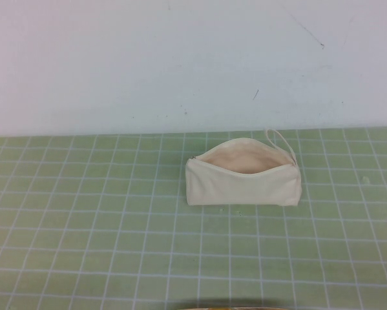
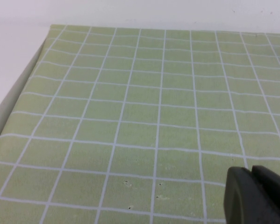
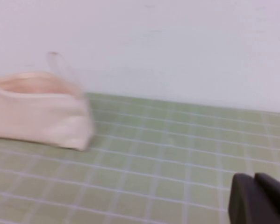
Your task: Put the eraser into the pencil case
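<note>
The cream-white pencil case point(image 1: 243, 177) lies on the green grid mat right of centre, its zip open and the pale beige lining showing, its thin loop strap point(image 1: 278, 139) at the far right end. It also shows in the right wrist view point(image 3: 39, 108). The eraser is not in view. My left gripper point(image 2: 251, 173) is shut and empty, low over bare mat near the mat's left edge. My right gripper point(image 3: 254, 179) is shut and empty, to the right of the case and apart from it. Neither gripper shows in the high view.
The green grid mat point(image 1: 103, 219) covers the table up to a white wall point(image 1: 180, 58) at the back. The mat's left edge point(image 2: 18, 93) borders a white surface. A thin dark-and-yellow strip point(image 1: 232, 306) shows at the bottom edge of the high view.
</note>
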`<state>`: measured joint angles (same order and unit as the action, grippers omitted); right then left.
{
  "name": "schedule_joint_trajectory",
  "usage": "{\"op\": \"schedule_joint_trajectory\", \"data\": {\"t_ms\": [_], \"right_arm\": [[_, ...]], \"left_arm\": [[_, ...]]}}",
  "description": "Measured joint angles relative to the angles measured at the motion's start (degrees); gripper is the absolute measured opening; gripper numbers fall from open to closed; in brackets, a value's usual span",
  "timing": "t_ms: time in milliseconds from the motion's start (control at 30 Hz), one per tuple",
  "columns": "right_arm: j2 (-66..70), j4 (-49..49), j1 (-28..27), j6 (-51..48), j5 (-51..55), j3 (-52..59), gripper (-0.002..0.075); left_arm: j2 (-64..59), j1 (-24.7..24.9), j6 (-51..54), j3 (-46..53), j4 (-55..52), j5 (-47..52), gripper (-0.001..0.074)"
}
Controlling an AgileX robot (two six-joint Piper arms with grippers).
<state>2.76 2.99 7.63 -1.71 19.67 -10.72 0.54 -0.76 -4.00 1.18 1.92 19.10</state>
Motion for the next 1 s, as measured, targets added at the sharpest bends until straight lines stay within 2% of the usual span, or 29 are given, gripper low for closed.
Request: {"op": "schedule_joint_trajectory", "data": {"t_ms": [67, 200, 367, 1000], "right_arm": [[-2.72, -0.67, -3.74, -0.38, -0.22, 3.03, -0.0001], [-3.33, -2.45, -7.12, -0.90, -0.32, 8.07, -0.0001], [-3.33, -2.64, -7.72, -0.90, -0.83, 12.14, -0.0001], [-3.33, -2.99, -7.72, -0.70, -0.10, 12.20, -0.0001]], "left_arm": [[0.00, 0.00, 0.00, 0.00, 0.00, 0.00, -0.0001], [0.00, 0.00, 0.00, 0.00, 0.00, 0.00, -0.0001], [0.00, 0.00, 0.00, 0.00, 0.00, 0.00, -0.0001], [0.00, 0.00, 0.00, 0.00, 0.00, 0.00, -0.0002]]}}
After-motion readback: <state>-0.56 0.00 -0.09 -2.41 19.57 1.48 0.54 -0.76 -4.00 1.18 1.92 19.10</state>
